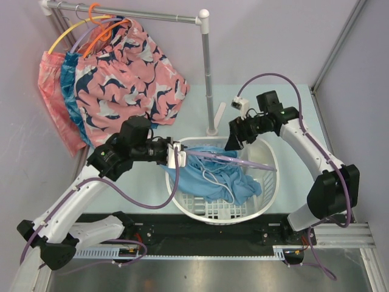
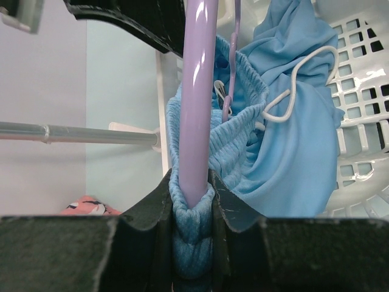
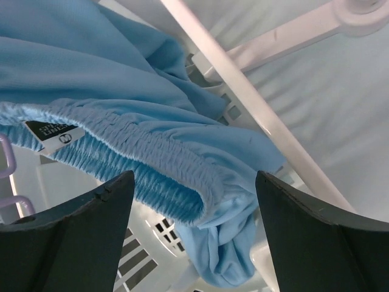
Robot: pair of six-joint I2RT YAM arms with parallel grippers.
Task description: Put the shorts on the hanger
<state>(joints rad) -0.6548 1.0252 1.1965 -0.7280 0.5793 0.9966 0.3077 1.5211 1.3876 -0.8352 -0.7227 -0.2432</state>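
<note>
The light-blue shorts [image 1: 216, 176] lie bunched in a white laundry basket [image 1: 267, 188], white drawstring on top. The lavender hanger [image 1: 228, 157] lies across them. My left gripper [image 1: 177, 155] is shut on the hanger's bar [image 2: 196, 109] together with a fold of the waistband [image 2: 193, 234]. My right gripper [image 1: 234, 139] is open at the basket's far rim; in the right wrist view the elastic waistband [image 3: 164, 164] hangs between its spread jaws, touching neither.
A grey rail stand [image 1: 208, 73] rises behind the basket. Pink patterned shorts [image 1: 134, 67] and teal-blue shorts [image 1: 73, 91] hang on orange, yellow and purple hangers at the back left. The basket rim [image 3: 255, 103] runs close past my right gripper.
</note>
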